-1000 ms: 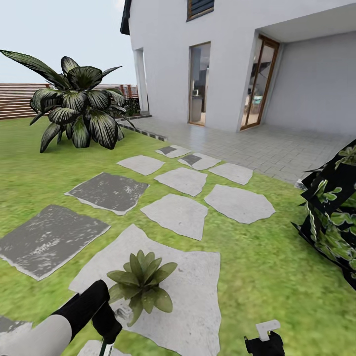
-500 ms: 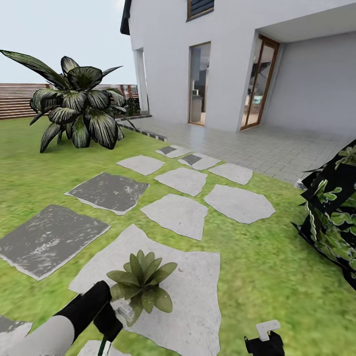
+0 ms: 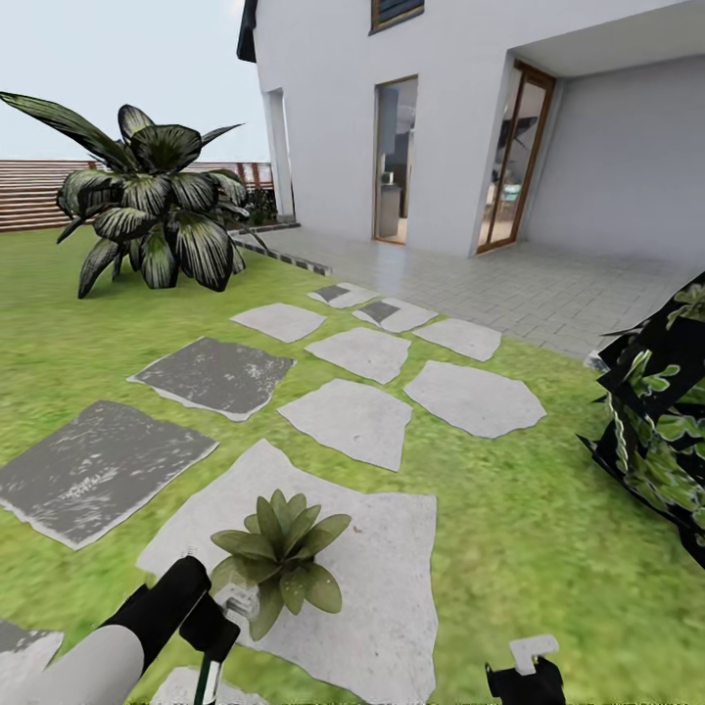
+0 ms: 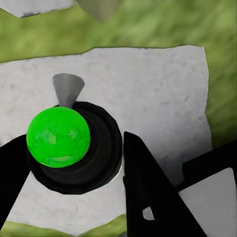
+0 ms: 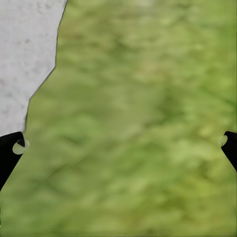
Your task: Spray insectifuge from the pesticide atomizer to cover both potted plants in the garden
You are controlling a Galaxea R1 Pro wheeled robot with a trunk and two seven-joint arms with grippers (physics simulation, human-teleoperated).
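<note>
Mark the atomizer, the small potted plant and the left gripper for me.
pesticide atomizer (image 4: 74, 148): left wrist view, on its dark round body beside the green mark.
potted plant (image 3: 279, 553): head view, centre of the leaf rosette.
left gripper (image 4: 69, 197): left wrist view, midway between its jaws.

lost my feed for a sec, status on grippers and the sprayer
Left gripper shut on the pesticide atomizer, beside the potted plant. Right gripper open over grass. Leaves show no clear specks. Nothing in the way.

A potted plant sits on a stepping stone (lawn around).
</note>
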